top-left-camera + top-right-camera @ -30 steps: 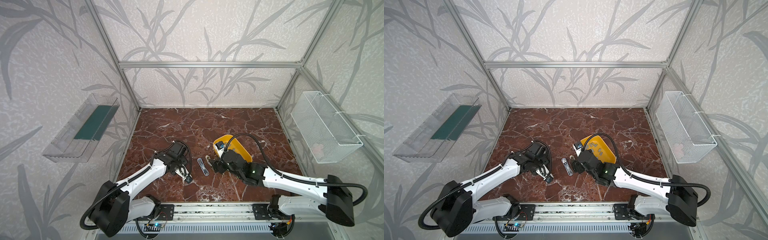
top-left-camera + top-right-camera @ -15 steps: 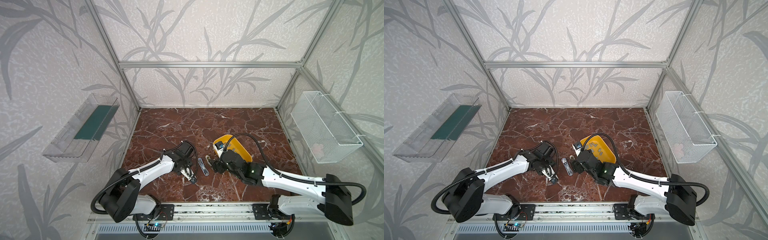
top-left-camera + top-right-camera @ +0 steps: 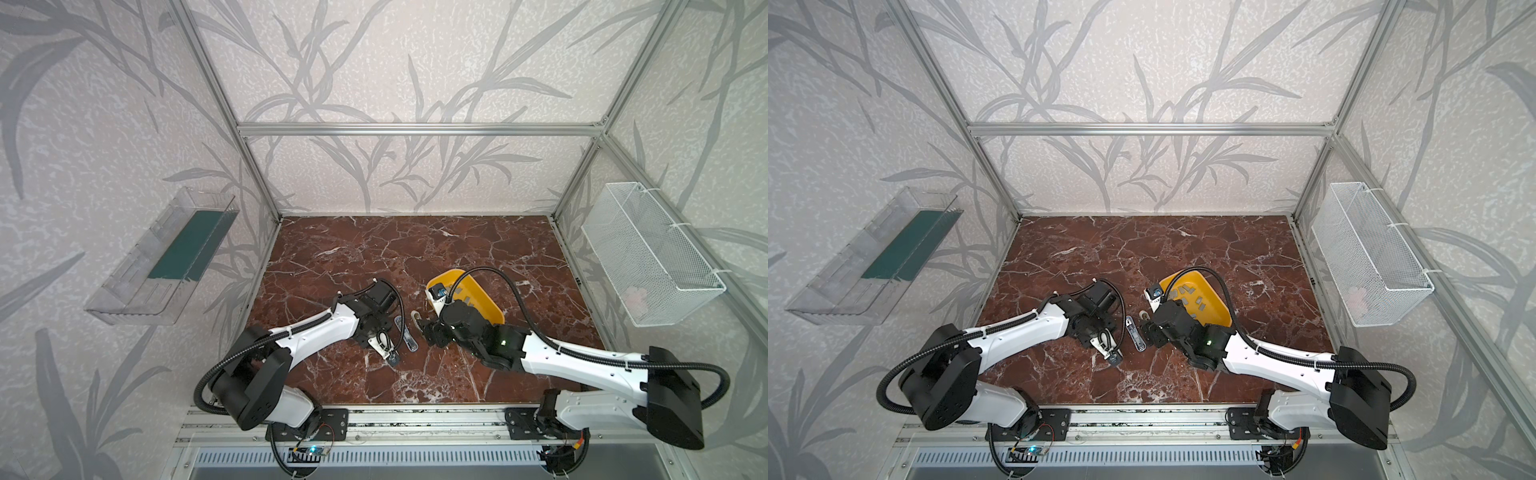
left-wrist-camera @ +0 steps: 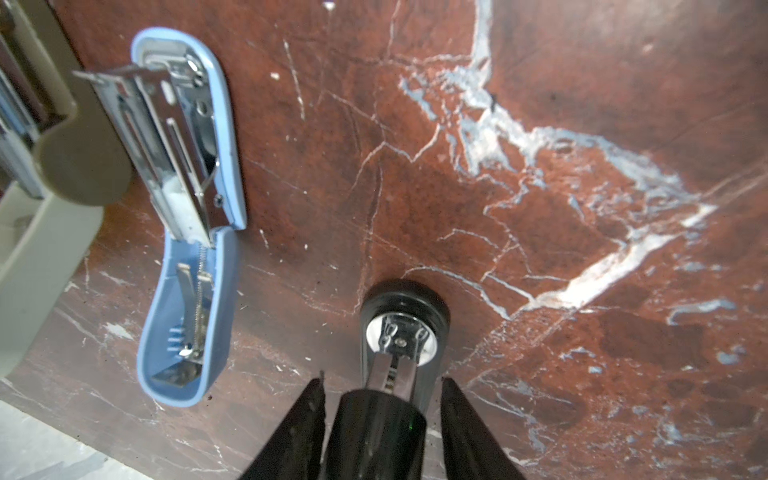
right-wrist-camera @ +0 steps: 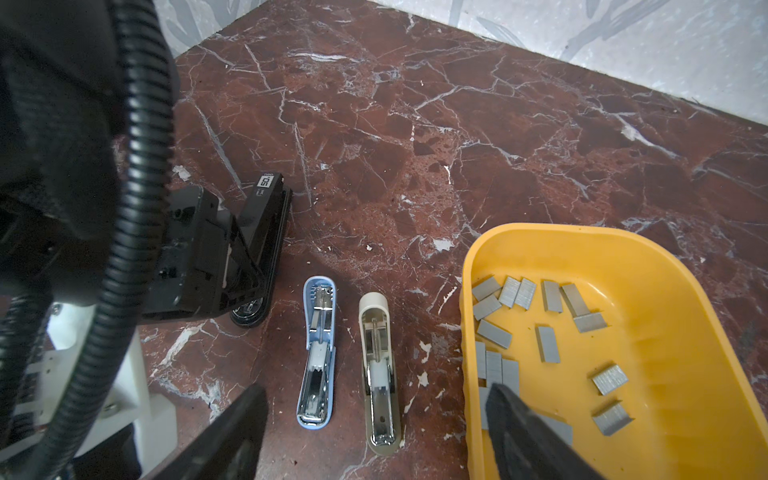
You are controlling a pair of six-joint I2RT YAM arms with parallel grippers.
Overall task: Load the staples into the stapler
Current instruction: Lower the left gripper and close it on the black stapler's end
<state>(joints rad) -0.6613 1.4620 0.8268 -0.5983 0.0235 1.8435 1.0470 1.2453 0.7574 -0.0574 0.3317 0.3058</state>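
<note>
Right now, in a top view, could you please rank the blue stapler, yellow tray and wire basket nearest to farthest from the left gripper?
1. Blue stapler, beside the left gripper.
2. Yellow tray, right of centre.
3. Wire basket, right wall.

staples [image 5: 547, 344]: grey strips, loose in yellow tray [image 5: 552, 228] | black stapler [image 5: 266, 224], blue stapler [image 5: 316, 353], beige stapler [image 5: 378, 365]: hinged open

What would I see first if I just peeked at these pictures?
The bright yellow tray jumps out first, sitting right of the middle of the dark red marble table, with little grey staples scattered inside. Just left of it, a blue stapler and a beige stapler lie side by side, flipped open, with a black stapler further left.
</note>
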